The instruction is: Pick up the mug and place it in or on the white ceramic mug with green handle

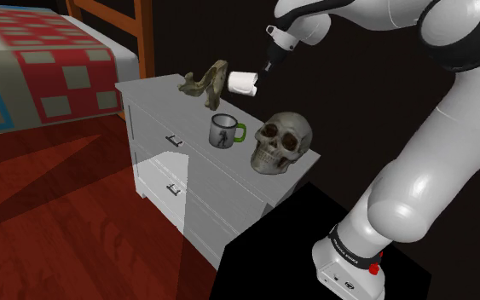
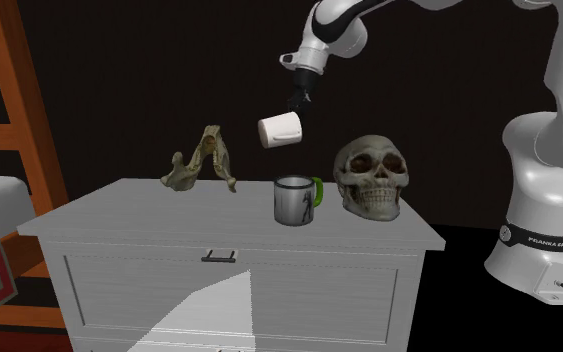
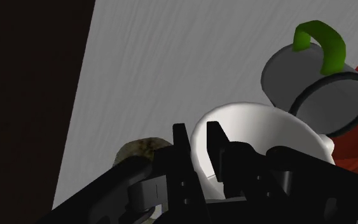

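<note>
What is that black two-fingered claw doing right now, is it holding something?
Gripper: shut on the rim of the plain white mug, which hangs tilted in the air.

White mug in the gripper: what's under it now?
Open air, then the dresser top with the green-handled mug roughly below. In the wrist view the white mug covers part of that mug, so alignment is unclear.

1. Skull (image 1: 282, 141) sitting upright on white two-drawer dresser (image 1: 187, 183), near one end;
2. Mottled bone-like piece (image 1: 205, 83) resting toward dresser's other end, well apart from skull;
3. Patchwork-quilted bed (image 1: 42, 60) standing beyond, over reddish wood floor (image 1: 59, 230).
</note>
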